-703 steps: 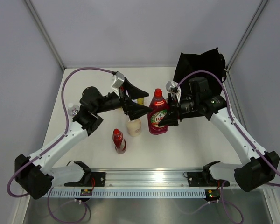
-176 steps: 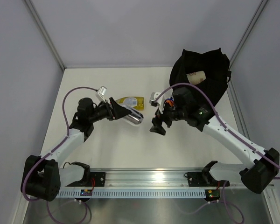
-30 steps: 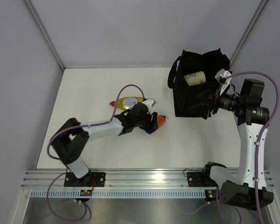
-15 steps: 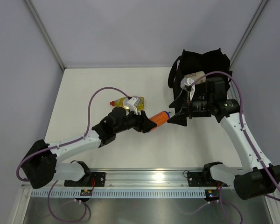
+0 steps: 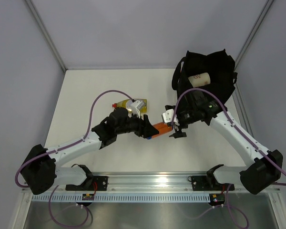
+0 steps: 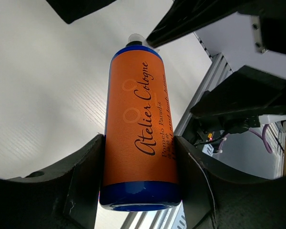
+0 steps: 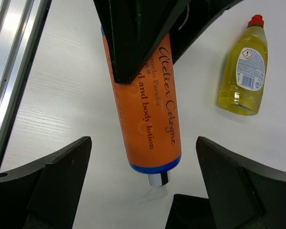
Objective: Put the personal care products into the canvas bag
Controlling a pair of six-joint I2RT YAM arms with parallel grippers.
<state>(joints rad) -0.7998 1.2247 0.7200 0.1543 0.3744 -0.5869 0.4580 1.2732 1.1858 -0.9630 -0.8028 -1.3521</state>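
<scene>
My left gripper was closed about halfway on the orange lotion bottle, one finger pressed to each side of its body near the broad blue end. A second earlier that arm was low over the table with the bottle beside the yellow bottle, and my right gripper was away at the canvas bag. By this moment I had lifted the bottle over the middle of the table, and the right arm had come across to meet it. Its jaws stood at their widest, one on each side of the bottle's free end and touching nothing. I judged this to be a handover just before the take: the right jaws had yet to close, and I could not let go until they did.

The bottle lay nearly level between the two grippers and looked clear of the table. It was a slim orange cylinder, blue at both ends, with a small pale nub on the end facing the right gripper and dark script reading "Atelier Cologne" down its length. The yellow bottle still lay on the table, and a cream bottle showed inside the bag.
</scene>
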